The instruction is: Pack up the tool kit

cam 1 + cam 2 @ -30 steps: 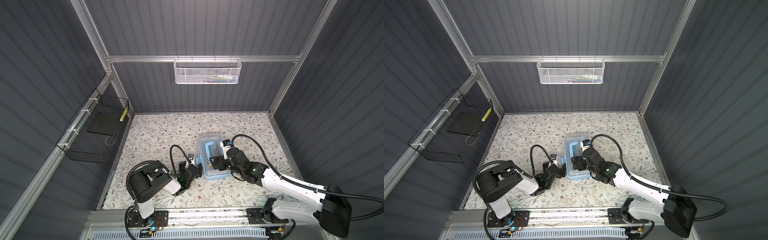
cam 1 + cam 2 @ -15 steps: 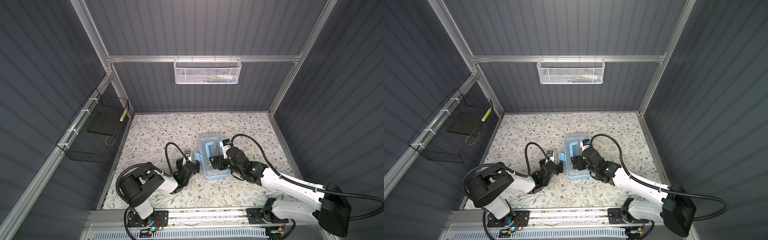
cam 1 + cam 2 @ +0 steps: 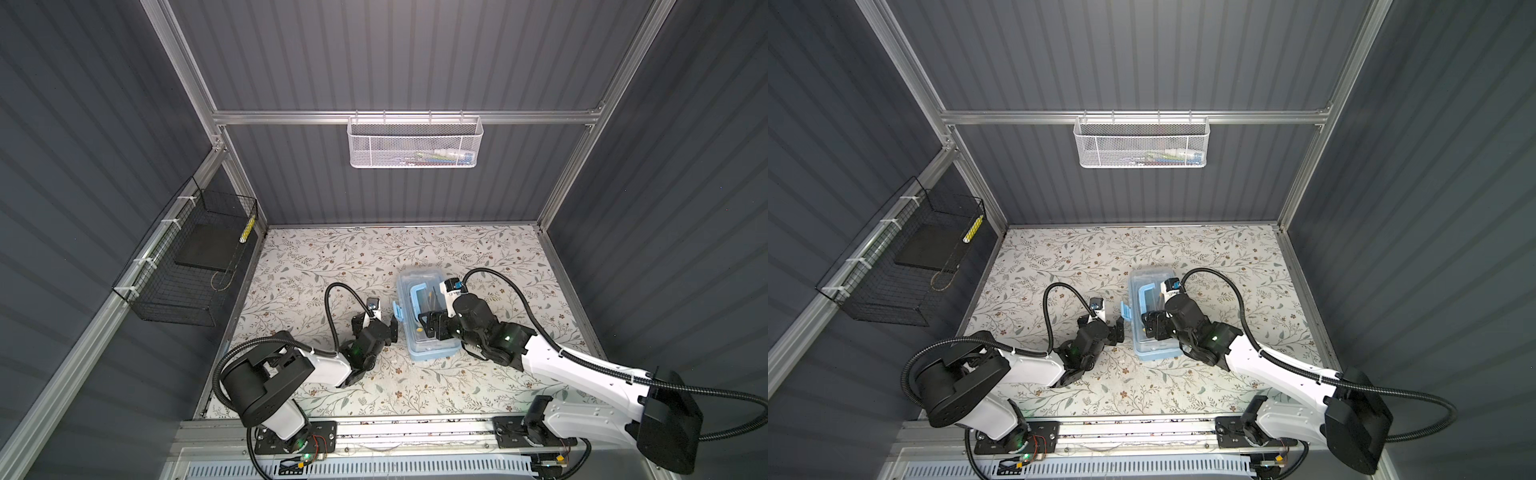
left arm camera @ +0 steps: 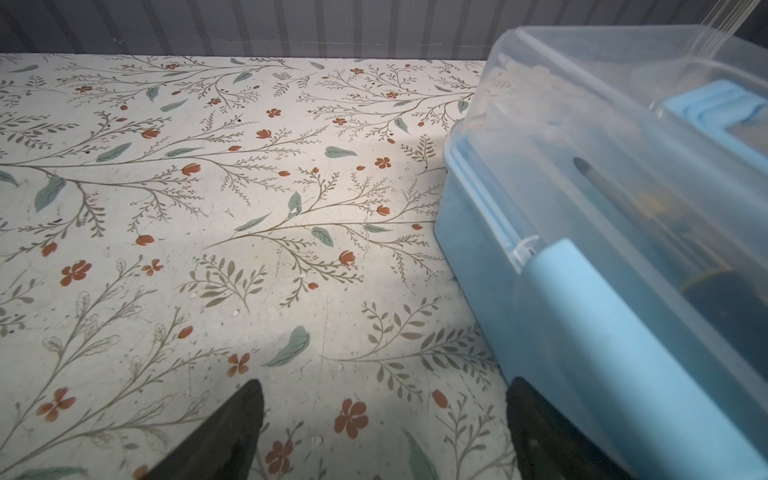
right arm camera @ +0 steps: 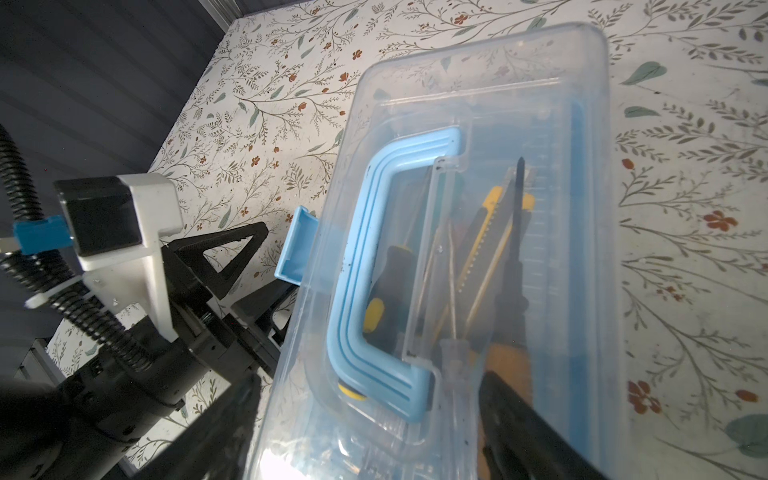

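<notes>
Looks like latching: tool box point(image 3: 428, 353) sitting near worktop point(image 3: 332, 257) centre, lid point(image 5: 478, 104) down, latch point(image 3: 397, 312) sticking out; left tool point(image 3: 375, 322) hovering open beside latch, right tool point(image 3: 434, 324) open over lid; next needs latch pushed flush.

a light-blue box point(image 4: 482, 266), clear lid point(image 4: 602, 104) on, rests on the floral mat point(image 4: 208, 208). the left gripper point(image 4: 385, 384) stands spread wide, one fingertip point(image 4: 536, 419) just beside the box.

I am watching the floral tabletop point(image 3: 332, 257), which is carrying the light-blue tool box point(image 3: 432, 356). The box is sitting just beside my left gripper point(image 3: 375, 322) and directly beneath my right gripper point(image 3: 434, 326).
</notes>
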`<state>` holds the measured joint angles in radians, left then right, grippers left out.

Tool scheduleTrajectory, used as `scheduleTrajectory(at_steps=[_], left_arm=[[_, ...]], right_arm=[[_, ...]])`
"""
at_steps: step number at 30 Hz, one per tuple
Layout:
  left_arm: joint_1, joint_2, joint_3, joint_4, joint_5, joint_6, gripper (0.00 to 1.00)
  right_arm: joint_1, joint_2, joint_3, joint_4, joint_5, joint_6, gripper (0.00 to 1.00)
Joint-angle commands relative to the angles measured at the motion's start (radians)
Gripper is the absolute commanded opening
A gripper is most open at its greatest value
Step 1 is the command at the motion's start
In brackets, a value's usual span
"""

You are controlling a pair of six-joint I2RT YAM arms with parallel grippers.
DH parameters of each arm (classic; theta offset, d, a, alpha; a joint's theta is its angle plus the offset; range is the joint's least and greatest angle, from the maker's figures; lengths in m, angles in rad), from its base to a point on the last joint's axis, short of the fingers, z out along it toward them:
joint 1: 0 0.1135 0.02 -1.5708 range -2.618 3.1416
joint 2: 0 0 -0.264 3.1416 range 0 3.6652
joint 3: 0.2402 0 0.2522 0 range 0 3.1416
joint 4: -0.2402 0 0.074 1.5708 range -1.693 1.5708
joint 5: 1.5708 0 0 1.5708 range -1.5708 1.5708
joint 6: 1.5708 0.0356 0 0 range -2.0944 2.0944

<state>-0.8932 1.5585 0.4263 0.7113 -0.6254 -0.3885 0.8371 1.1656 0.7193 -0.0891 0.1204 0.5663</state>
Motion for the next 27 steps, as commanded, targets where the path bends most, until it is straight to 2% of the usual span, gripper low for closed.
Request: scheduleTrajectory(at_steps=[1,13,27], left_arm=[[0.008,-0.039,0.024,-0.039,0.015,-0.001,0.88],[0.021,-0.112,0.050,-0.097,0.088,-0.045,0.74],[0.022,-0.148,0.078,-0.101,0.172,-0.103,0.71]], right_arm=[[-0.009,-0.011,-0.018,-0.006,-0.018,0.017,0.83],[-0.015,-0.015,-0.033,0.001,-0.032,0.026,0.83],[-0.017,-0.023,-0.049,0.008,-0.046,0.035,0.83]])
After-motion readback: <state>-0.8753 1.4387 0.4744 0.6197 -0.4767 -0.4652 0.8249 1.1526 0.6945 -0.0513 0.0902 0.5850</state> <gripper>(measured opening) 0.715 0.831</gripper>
